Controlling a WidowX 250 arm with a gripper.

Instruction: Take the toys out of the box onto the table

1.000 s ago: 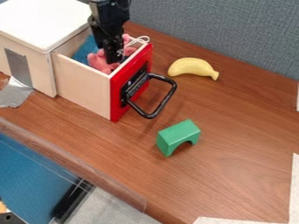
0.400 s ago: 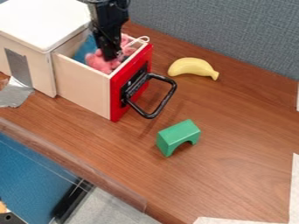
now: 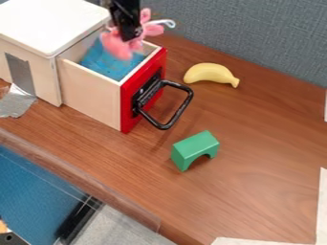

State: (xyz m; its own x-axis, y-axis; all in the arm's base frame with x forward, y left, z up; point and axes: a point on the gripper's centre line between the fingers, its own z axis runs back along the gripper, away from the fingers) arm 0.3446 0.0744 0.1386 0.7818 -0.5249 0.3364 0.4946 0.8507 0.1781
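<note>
My gripper [image 3: 132,36] hangs above the back of the pulled-out drawer, shut on a pink plush toy [image 3: 116,46] with a white loop at its right. The toy is held up over the wooden box's drawer [image 3: 92,90], which has a red front and a blue bottom. On the brown table [image 3: 256,139], a yellow banana [image 3: 211,73] lies right of the drawer, and a green arch block [image 3: 195,147] stands nearer the front.
The box body with its white top [image 3: 48,24] is at the upper left. A black handle [image 3: 172,107] juts from the drawer front. Grey tape [image 3: 17,101] lies at the left, and a grey partition [image 3: 256,38] borders the table's back.
The gripper has risen with the pink toy, lifting it up out of the drawer and uncovering the blue bottom. The banana, the green block and the box have not moved.
</note>
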